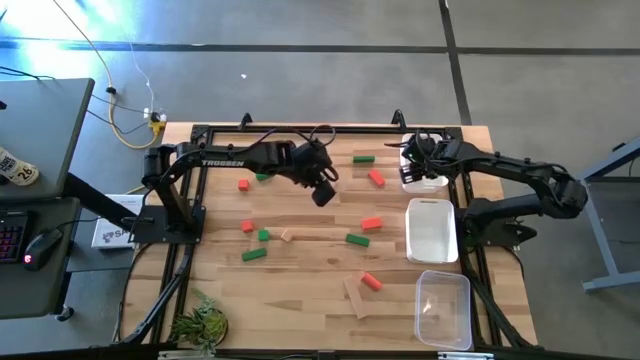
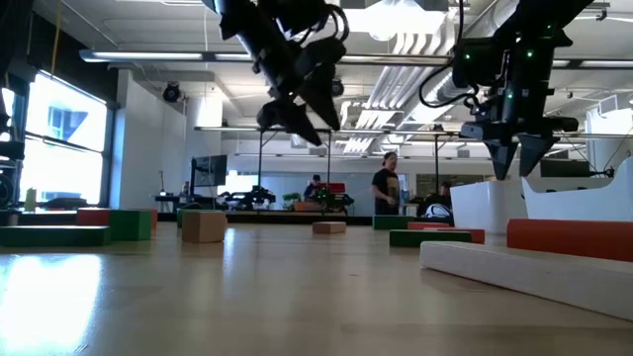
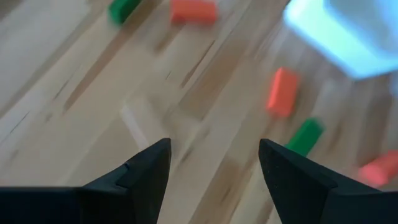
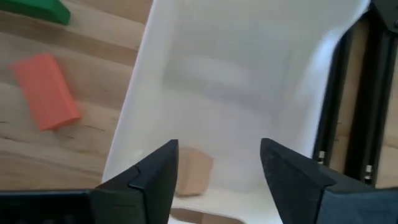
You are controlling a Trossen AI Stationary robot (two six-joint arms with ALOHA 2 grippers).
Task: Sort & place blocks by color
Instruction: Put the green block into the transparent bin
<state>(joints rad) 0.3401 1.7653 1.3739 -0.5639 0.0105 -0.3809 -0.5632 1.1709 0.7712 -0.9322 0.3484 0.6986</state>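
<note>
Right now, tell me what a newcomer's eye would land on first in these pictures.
Small red and green wooden blocks lie scattered across the pale wood table, with both dark arms reaching over its far half. The right tool hangs open over a small white plastic tray at the far right, where a plain tan wooden block lies inside. The left tool, also open, hovers above the middle blocks.

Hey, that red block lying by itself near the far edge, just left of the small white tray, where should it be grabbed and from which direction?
Probably from straight above, closing across the short width at the middle of the red block. It lies flat as a short bar, turned diagonally on the table, so the end effector should rotate to match. A green block lies close by on its far side; the white tray on its right stands apart.
</note>
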